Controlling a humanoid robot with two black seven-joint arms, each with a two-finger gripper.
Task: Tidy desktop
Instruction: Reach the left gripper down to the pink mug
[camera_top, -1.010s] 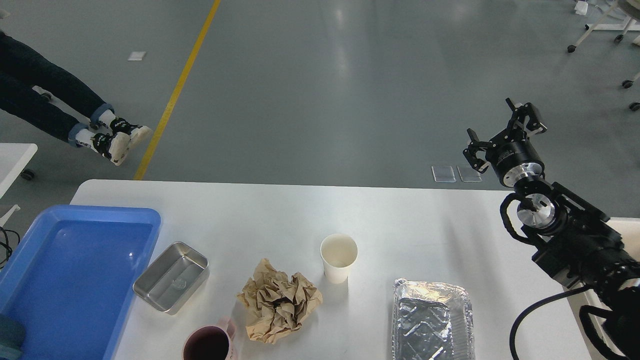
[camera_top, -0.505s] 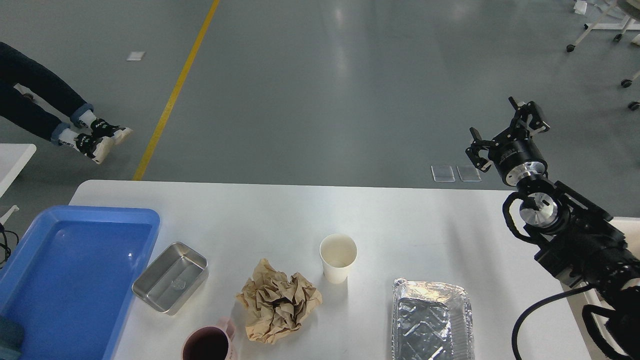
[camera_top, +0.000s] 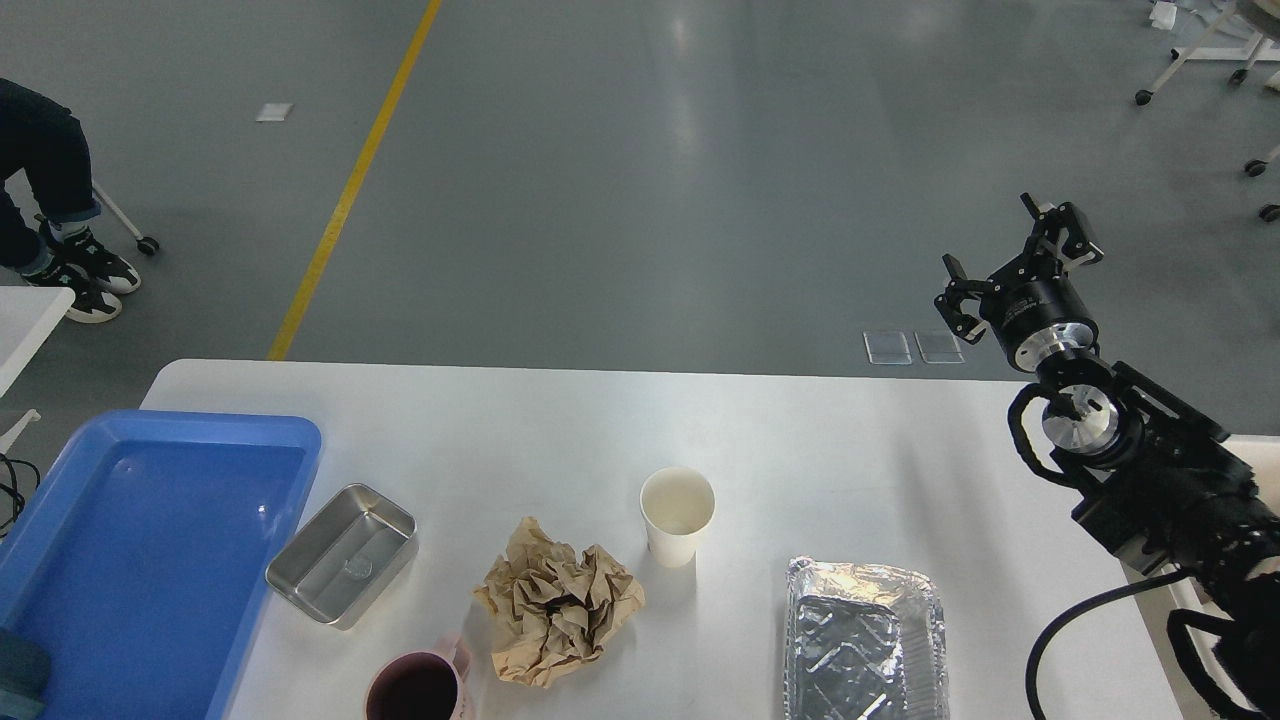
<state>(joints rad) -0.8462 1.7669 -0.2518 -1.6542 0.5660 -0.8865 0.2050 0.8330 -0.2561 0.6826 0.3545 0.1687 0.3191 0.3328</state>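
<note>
Two fingers of the right claw (camera_top: 1018, 262) spread wide, holding nothing; it hangs beyond the desktop (camera_top: 800, 430).

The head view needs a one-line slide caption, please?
Right gripper open above the desktop holding a paper cup, crumpled paper and trays.

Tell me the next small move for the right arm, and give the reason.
Probably bring the right gripper down and left toward the paper cup. It is open, holds nothing, and hangs past the far edge of the desktop, while the cup, the crumpled brown paper and the foil tray all sit loose there.
</note>
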